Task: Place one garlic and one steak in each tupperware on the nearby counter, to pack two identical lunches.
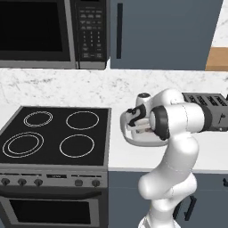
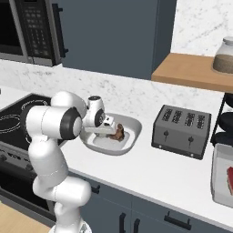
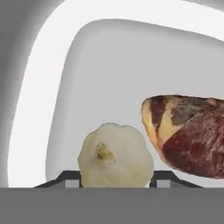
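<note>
Tool (image 2: pixel 110 129) pinches a garlic bulb (image 3: pixel 116 155) low inside the white tupperware (image 2: pixel 132 123), which sits on the bench (image 2: pixel 150 168) just beside the stove's right edge. Judgement: lower until the bulb rests on the floor, then spread the fingers, clear of the reddish-brown steak chunk (image 3: pixel 190 133) just beside it. Bulb: pale, knobbly, round. Steak: marbled, lumpy. Container: smooth, rounded corners, shallow.

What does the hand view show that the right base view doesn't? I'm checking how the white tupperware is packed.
Hand view alone: a garlic bulb between the claw fingertips, over the container floor. Right base view alone: the toaster and a grey tupperware holding a red steak strip at the right edge. Both: the white tupperware with the brown steak chunk inside.
</note>
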### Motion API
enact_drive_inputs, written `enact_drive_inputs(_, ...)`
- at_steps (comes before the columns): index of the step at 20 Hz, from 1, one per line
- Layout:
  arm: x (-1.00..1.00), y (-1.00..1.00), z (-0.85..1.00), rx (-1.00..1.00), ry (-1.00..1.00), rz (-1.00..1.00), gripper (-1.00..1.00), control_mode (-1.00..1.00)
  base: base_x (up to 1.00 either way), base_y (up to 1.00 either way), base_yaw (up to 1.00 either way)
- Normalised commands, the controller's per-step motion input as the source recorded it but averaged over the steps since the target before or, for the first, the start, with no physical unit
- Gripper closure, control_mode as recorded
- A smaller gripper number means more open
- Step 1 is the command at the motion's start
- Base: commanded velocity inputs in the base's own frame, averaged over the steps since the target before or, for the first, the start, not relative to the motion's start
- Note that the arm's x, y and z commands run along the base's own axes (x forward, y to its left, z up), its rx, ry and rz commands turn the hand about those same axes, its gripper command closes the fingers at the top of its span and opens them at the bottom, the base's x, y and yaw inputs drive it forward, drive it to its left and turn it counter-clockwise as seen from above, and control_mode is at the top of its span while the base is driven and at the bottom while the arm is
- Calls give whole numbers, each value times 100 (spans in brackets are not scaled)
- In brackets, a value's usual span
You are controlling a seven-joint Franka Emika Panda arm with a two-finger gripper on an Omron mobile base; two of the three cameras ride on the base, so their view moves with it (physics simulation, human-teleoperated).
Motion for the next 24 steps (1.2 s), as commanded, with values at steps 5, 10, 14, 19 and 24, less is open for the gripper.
enact_drive_inputs(5, -13, -3, -15, 0, 0, 0, 100, -100, 0, 0, 0)
enact_drive_inputs(10, -1, 0, 0, 0, 0, 0, -100, -100, 0, 0, 0)
enact_drive_inputs(14, 0, 0, 9, 0, 0, 0, -100, -100, 0, 0, 0)
enact_drive_inputs(19, -10, 0, 43, -1, 0, 0, -100, -100, 0, 0, 0)
enact_drive_inputs(24, -35, 0, 46, 0, -6, 0, -100, -100, 0, 0, 0)
